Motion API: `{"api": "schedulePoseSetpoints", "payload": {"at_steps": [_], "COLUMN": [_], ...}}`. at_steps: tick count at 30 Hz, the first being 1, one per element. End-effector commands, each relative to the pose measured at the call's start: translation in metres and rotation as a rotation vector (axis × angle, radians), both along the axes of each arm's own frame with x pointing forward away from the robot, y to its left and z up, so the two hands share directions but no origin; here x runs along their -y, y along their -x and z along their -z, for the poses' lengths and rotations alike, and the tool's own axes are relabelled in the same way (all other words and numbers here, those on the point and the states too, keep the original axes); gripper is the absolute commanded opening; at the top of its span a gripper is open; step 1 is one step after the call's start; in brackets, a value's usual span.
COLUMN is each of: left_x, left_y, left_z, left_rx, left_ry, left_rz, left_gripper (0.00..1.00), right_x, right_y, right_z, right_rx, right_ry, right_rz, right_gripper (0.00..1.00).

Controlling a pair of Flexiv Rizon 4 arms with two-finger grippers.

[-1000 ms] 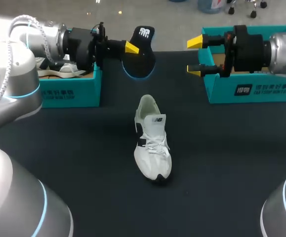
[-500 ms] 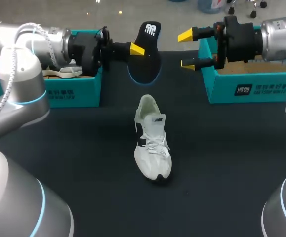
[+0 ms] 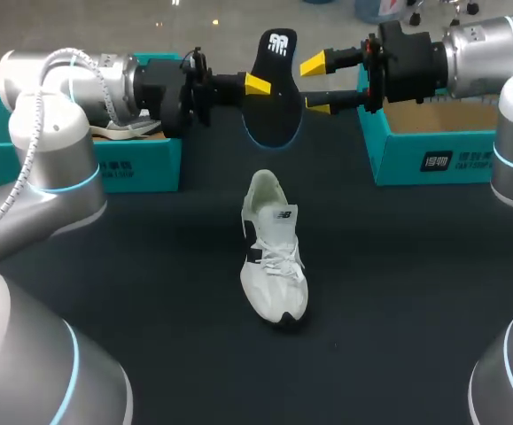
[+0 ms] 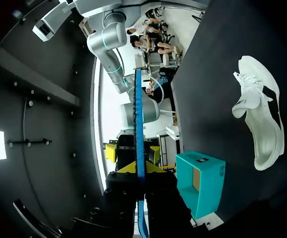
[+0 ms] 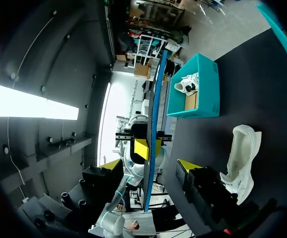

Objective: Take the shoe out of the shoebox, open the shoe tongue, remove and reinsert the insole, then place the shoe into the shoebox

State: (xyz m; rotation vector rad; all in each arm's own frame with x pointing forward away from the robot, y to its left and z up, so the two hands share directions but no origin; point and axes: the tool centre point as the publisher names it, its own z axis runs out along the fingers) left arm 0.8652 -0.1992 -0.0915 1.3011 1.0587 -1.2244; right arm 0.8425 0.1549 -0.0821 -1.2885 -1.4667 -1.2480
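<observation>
Open mat round shoe; left shoebox, right shoebox flanking far edge

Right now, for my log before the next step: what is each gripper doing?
The left gripper is shut on the insole.
The right gripper is open, one finger on either side of the insole.

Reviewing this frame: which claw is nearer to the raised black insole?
Left. The left claw is shut on one edge of the insole, holding it upright. The right claw is open, with a finger on either side of the insole's opposite edge, seemingly not touching it.
</observation>
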Motion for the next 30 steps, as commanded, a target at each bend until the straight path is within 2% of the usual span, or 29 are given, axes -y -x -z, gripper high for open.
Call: {"api": "schedulePoseSetpoints", "payload": {"at_steps": [1, 3, 6, 9, 17, 19, 22, 24, 26, 30], "left_x": [0.006, 0.008, 0.011, 0.013, 0.018, 0.018, 0.019, 0.020, 0.019, 0.017], "left_y": [-0.002, -0.002, -0.003, -0.005, -0.006, -0.005, -0.004, -0.003, -0.003, -0.001], "left_z": [0.001, 0.001, 0.000, -0.002, -0.003, -0.003, -0.004, -0.004, -0.005, -0.005], "left_rx": [0.008, 0.009, 0.017, 0.022, 0.028, 0.030, 0.031, 0.033, 0.035, 0.034], "left_ry": [0.015, 0.017, 0.023, 0.027, 0.037, 0.038, 0.041, 0.041, 0.040, 0.041], "left_rz": [-0.008, -0.011, -0.019, -0.024, -0.038, -0.037, -0.032, -0.028, -0.027, -0.024], "left_gripper": [0.00, 0.00, 0.00, 0.00, 0.00, 0.00, 0.00, 0.00, 0.00, 0.00], "right_x": [-0.004, -0.006, -0.010, -0.013, -0.018, -0.018, -0.019, -0.019, -0.019, -0.019], "right_y": [-0.001, 0.000, 0.001, 0.003, 0.007, 0.007, 0.007, 0.007, 0.008, 0.008], "right_z": [0.000, 0.000, 0.000, 0.000, 0.003, 0.003, 0.003, 0.004, 0.004, 0.004], "right_rx": [-0.003, -0.004, -0.006, -0.007, -0.013, -0.015, -0.014, -0.015, -0.015, -0.014], "right_ry": [0.003, 0.002, 0.000, -0.002, -0.004, -0.005, -0.005, -0.005, -0.005, -0.006], "right_rz": [-0.002, -0.004, -0.012, -0.020, -0.037, -0.038, -0.040, -0.040, -0.040, -0.039], "right_gripper": [0.64, 0.62, 0.49, 0.45, 0.42, 0.38, 0.23, 0.16, 0.00, 0.00]}}
